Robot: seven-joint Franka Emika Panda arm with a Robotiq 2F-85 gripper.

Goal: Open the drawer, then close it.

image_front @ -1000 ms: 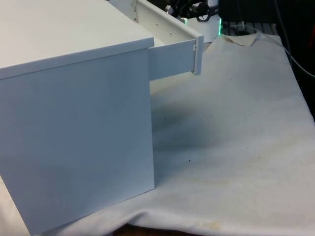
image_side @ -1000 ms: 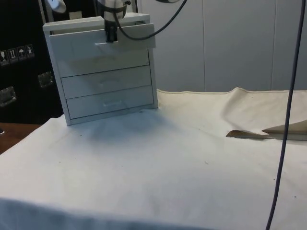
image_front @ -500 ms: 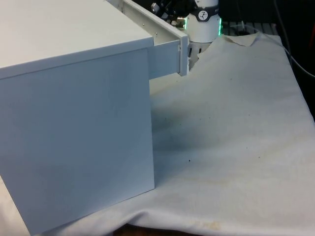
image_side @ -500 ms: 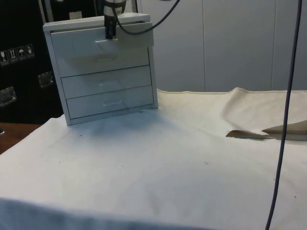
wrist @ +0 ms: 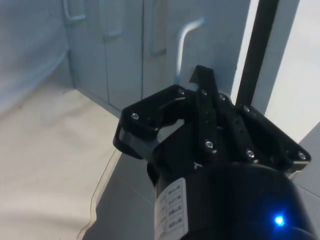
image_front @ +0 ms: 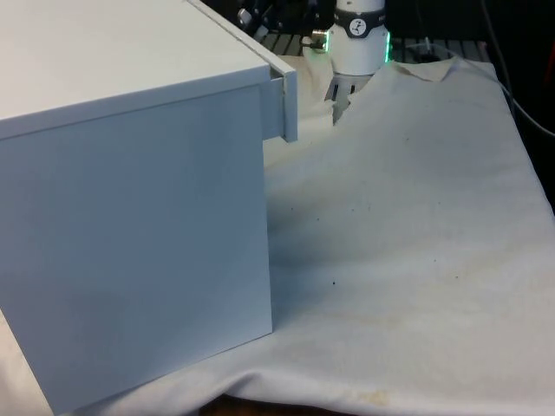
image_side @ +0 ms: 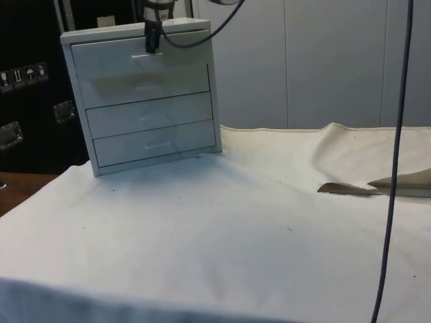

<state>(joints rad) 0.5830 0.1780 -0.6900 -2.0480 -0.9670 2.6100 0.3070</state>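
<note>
A white chest of drawers (image_front: pixel 130 199) (image_side: pixel 145 101) stands on the cloth, its side towards the front view. Its top drawer (image_front: pixel 287 104) (image_side: pixel 141 60) is nearly shut, its front standing out only a little. My gripper (image_side: pixel 152 47) (wrist: pixel 200 75) is shut, and its tips are at the top drawer's front beside the curved handle (wrist: pixel 187 35) (image_side: pixel 141 56). The handle shows free just beyond the fingertips. I cannot tell whether the tips touch the drawer front. The middle drawer (image_side: pixel 151 113) and the bottom drawer (image_side: pixel 156 142) are shut.
The white cloth (image_side: pixel 222 229) covers the table and is rumpled with a folded edge (image_side: pixel 363 187) at the side view's right. A dark cable (image_side: pixel 394 168) hangs down there. The chest stands close to the table's corner.
The top drawer has slid back into the chest from well pulled out to nearly shut. My gripper moved in with it, staying at the drawer front.
</note>
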